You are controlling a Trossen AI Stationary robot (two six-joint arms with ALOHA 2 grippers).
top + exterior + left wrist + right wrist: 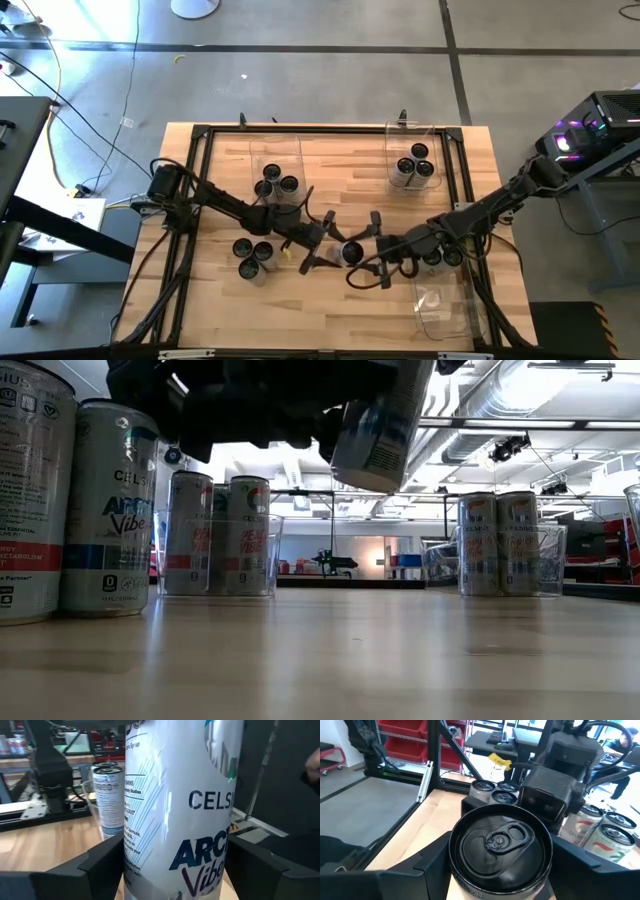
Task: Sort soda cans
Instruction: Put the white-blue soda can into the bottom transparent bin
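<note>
One soda can [351, 252], white with a dark top, hangs in the air over the table's middle, between both grippers; the low view shows the can [385, 420] tilted and clear of the wood. My left gripper [335, 248] comes at it from the table's left and my right gripper [366, 248] from the right, only the right one shut on it. Three cans stand in the far left bin [276, 185], three in the far right bin [413, 168], and three loose ones stand at the near left [252, 256]. My left gripper has the can's printed side wall [150, 845] between its two open fingers [102, 862], coming about level from the table's left, fingers across the can. The can is lifted clear of the table. My right gripper has its fingers [432, 855] on either side of the can just below the top rim [457, 870], coming from the table's right. The dark top [500, 845] faces its camera; the contact itself is hidden under the rim.
More cans [440, 258] stand under the right arm near the right edge. Their clear bin [445, 308] sits at the near right. A black frame [200, 135] rims the table. Bare wood lies in the middle between the far bins.
</note>
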